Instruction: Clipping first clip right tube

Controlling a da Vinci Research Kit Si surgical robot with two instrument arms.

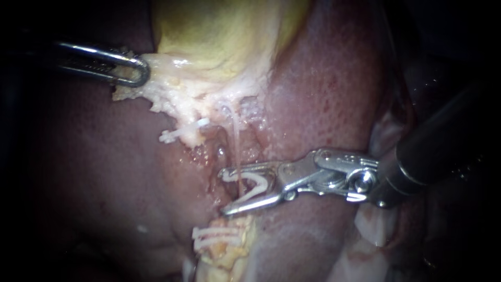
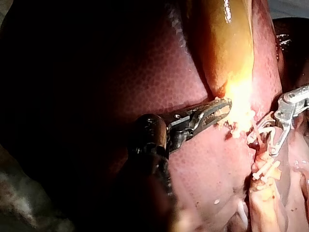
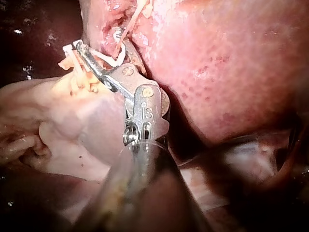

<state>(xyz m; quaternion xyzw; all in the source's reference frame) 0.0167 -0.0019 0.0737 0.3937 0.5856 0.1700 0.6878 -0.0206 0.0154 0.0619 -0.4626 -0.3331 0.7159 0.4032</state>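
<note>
At the right claw (image 1: 225, 191): spread wide, yet gripping a white clip (image 1: 255, 184) seated against both halves, its legs splayed in a V. Inside that V, just within the claw's tips, a thin pale tube (image 1: 236, 140), hanging down from the gallbladder (image 1: 219, 36). Clip open, not pressed flat. Beyond the tips, toward the other instrument, another white clip (image 1: 180, 134) on a short stub of tissue. Under the lower half of the claw, more white clips (image 1: 216, 236) stacked across a yellowish stump. Alongside the hinge and above it, red-brown liver (image 1: 323, 89).

At the left claw (image 1: 136, 71): clenched on pale fatty tissue (image 1: 167, 91) at the gallbladder's lower edge, well apart from the right claw. From the left wrist camera, halves pinched together on that ragged pale edge, with the right claw and its clip ahead and off to one side.
</note>
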